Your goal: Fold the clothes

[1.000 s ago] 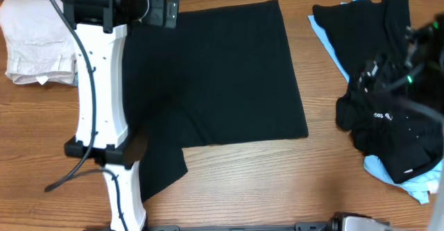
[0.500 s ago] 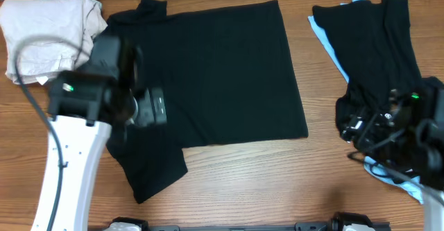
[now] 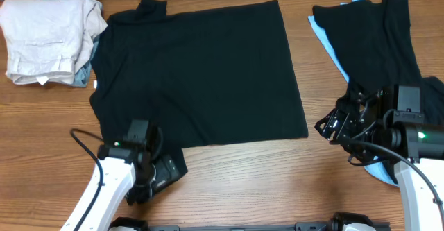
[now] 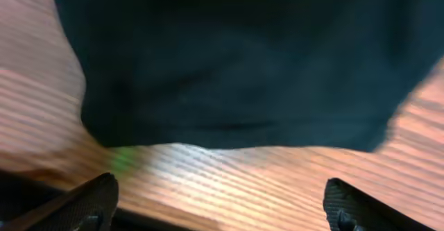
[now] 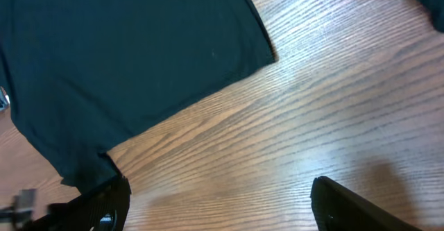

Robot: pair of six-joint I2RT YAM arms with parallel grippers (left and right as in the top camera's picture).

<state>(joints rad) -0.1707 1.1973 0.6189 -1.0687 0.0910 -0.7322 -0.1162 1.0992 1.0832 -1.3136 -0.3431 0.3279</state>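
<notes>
Garment: black T-shirt (image 3: 201, 71), spread flat on the wooden table (image 3: 243, 189), sleeve bump at its far left corner, straight hem forming its right edge.
Long axis: judged to run across the table, collar end to the robot's left, hem end to its right.
Loose part: one sleeve (image 3: 170, 155) juts from the shirt's near-left corner toward the table's front edge and is not yet folded in.
Left gripper (image 4: 220, 189): fingers spread wide, nothing between them. It sits at the tip of that sleeve. In its wrist view the sleeve's edge lies straight ahead, with bare wood between cloth and fingertips.
Right gripper (image 5: 220, 189): fingers also wide and empty, over bare wood just off the shirt's near-right hem corner (image 3: 304, 132), clear of the cloth.
Deciding relation: the sleeve lies directly in front of the left gripper and on the opposite end of the shirt from the right one, so the left arm is the nearer tool for it. The hem corner falls to the right arm.
Likely next step: pinch the sleeve edge and carry it inward over the shirt body.
Risk: thin cloth flat on wood, so the fingers may skate over it.
Other clothes: pale garments (image 3: 45, 40) stacked beyond the shirt's collar end. A heap of black and light-blue clothes (image 3: 374, 50) lies beyond its hem end.
</notes>
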